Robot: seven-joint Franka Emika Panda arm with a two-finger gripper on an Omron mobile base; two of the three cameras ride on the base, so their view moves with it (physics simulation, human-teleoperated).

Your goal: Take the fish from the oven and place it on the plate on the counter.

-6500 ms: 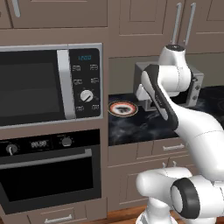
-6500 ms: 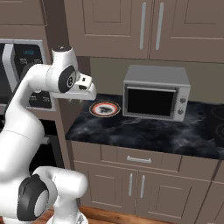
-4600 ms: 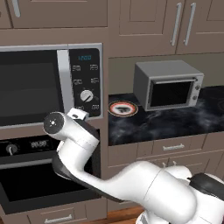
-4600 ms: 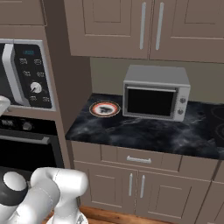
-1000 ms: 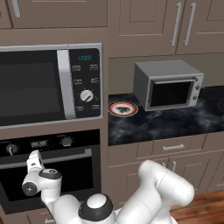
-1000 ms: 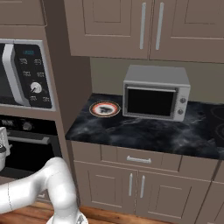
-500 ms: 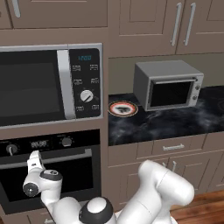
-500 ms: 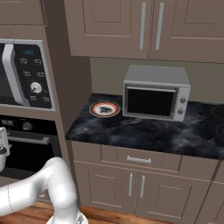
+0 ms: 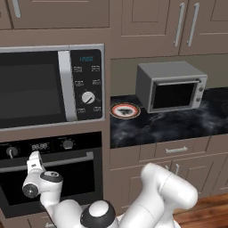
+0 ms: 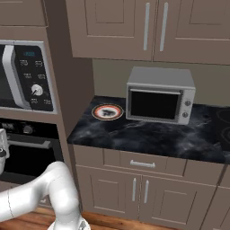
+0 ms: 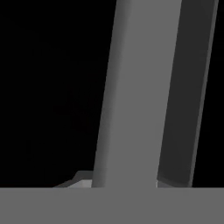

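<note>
Left base view: arm bends low to the left, gripper [image 9: 33, 156] pressed up at the left end of the oven [image 9: 49, 178] door handle [image 9: 62, 159]. Fingers are hidden against the bar, so how wide the jaws stand can't be told here. Oven door is closed, dark glass, nothing visible through it. Microwave [image 9: 49, 84] sits above the oven. Plate [image 9: 125, 110] lies on the counter [image 9: 178, 124] near its left end, just left of the toaster oven [image 9: 171, 86]. Fish can't be seen; the glass hides whatever is inside.

Right base view: plate [image 10: 107, 112] on the counter [image 10: 148, 132], beside the toaster oven [image 10: 160, 95]. Oven [image 10: 27, 148] at far left, handle [image 10: 31, 143] across the door. White arm curves across the lower left.

Hand view: very close on the grey handle [image 11: 131, 92], running nearly upright through the frame, black glass behind. Jaws look set around the bar, but whether they grip it can't be told.
</note>
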